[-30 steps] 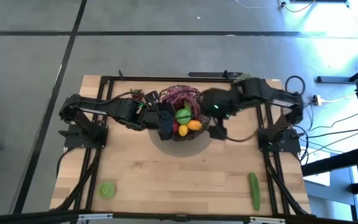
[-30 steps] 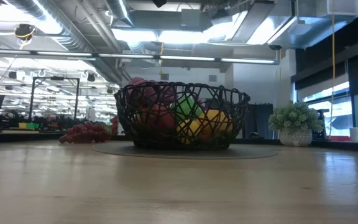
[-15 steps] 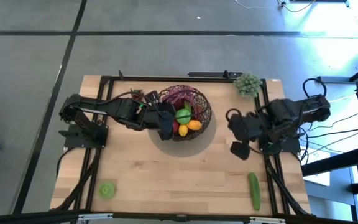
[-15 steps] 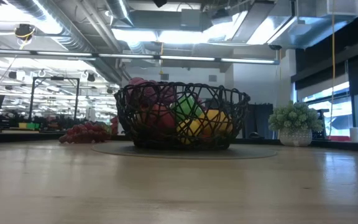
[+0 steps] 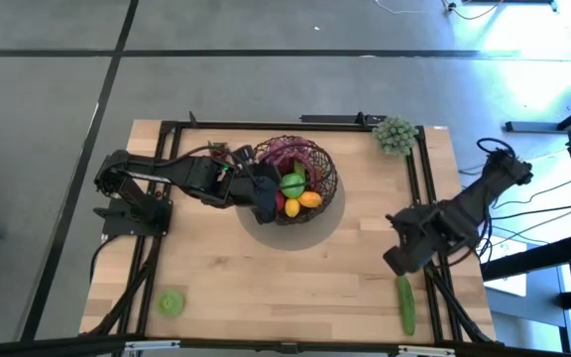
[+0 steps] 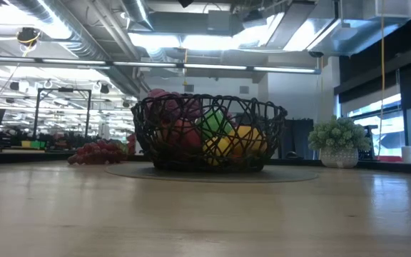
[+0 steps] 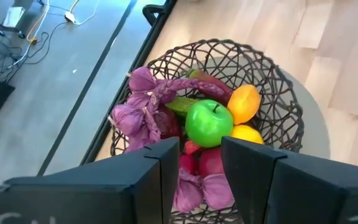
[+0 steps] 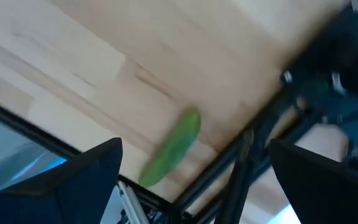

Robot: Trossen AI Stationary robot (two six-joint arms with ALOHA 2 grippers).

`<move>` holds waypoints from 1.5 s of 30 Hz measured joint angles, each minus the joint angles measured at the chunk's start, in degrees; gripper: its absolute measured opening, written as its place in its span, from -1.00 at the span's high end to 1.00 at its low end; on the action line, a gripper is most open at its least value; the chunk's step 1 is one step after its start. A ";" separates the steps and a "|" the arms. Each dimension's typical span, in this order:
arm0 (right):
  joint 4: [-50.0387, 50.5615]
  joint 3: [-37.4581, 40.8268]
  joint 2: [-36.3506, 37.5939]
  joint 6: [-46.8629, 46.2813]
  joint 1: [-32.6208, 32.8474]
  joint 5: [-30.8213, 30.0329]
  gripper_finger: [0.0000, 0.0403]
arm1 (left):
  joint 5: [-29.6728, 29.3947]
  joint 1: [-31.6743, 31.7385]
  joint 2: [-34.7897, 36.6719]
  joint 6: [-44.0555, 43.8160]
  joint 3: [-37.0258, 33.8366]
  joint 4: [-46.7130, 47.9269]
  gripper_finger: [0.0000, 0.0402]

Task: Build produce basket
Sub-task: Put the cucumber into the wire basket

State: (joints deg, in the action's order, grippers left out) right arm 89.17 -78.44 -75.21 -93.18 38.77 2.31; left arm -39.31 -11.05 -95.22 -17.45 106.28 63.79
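The dark woven wire basket (image 5: 310,164) (image 6: 209,133) (image 7: 288,106) stands on a round grey mat at the table's far middle. It holds a green apple (image 7: 209,123), a lemon (image 7: 243,103), red fruit and purple pieces (image 7: 143,106). My left gripper (image 5: 264,204) (image 7: 201,155) hovers open over the basket's left rim. A green cucumber (image 5: 405,302) (image 8: 169,149) lies on the table near the right near corner. My right gripper (image 5: 402,260) (image 8: 197,180) hangs wide open just beyond the cucumber's far end. Another green apple (image 5: 171,302) sits near the left near corner.
A pale green bumpy cluster (image 5: 395,134) (image 6: 340,141) stands at the far right corner. A bunch of red-purple grapes (image 6: 98,151) lies on the table left of the basket. Black frame rails (image 5: 422,198) run along both sides. Bare wood (image 5: 285,278) spans the near middle.
My right arm has swung away from the basket's right side toward the table's right edge. It then moved toward the near edge, ending over the cucumber's far end. The left arm and the basket have kept still.
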 joint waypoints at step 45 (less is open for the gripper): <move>-52.60 40.21 -2.11 -31.14 19.80 4.88 -0.98 | 16.50 -4.92 0.00 14.86 0.00 -7.97 0.45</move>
State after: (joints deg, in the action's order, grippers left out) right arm 36.56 -38.23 -77.32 -124.33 58.57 7.19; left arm -22.81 -15.97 -95.22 -2.59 106.28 55.81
